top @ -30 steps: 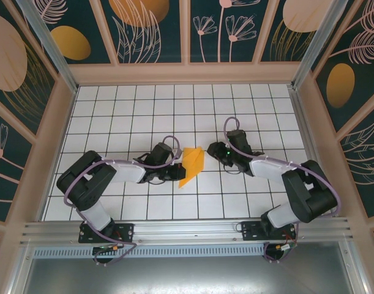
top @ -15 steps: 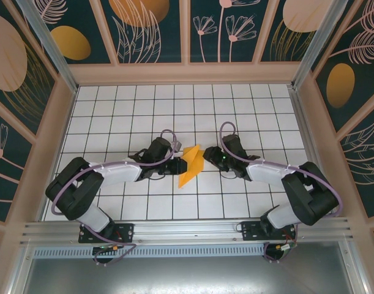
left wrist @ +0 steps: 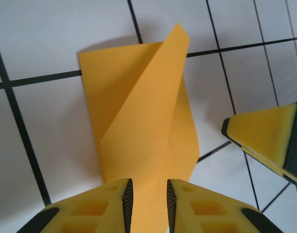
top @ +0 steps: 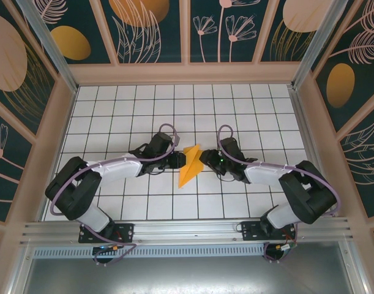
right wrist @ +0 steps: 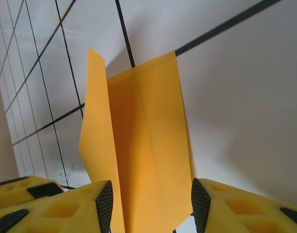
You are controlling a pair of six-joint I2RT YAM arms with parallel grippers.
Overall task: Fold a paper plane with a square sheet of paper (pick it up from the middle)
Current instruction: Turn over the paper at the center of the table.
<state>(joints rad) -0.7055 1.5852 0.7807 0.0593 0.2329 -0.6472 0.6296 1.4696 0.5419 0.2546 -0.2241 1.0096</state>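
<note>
The orange-yellow sheet of paper [top: 191, 166] lies on the white tiled floor, folded into a narrow shape with its point toward the arms. One flap [left wrist: 153, 92] stands up along the centre crease. My left gripper [top: 177, 160] is at its left edge, jaws a little apart, with the raised paper [left wrist: 138, 121] running between the pads without being pinched; left gripper [left wrist: 147, 183]. My right gripper [top: 205, 160] is at the right edge, half open, its jaws either side of the paper [right wrist: 143, 126]; right gripper [right wrist: 150, 184]. The right gripper's fingertip [left wrist: 265, 141] shows just past the paper.
The white grid floor [top: 138, 116] is bounded by wooden walls with painted panels [top: 187, 67]. A metal rail [top: 187, 229] runs along the near edge above the arm bases. The left gripper's finger [right wrist: 17, 191] sits close beside the right jaws.
My left gripper has gone from shut to slightly apart. It has moved up and back, my right gripper has moved inward to the paper, and the paper's upper part has narrowed, with a flap now standing up.
</note>
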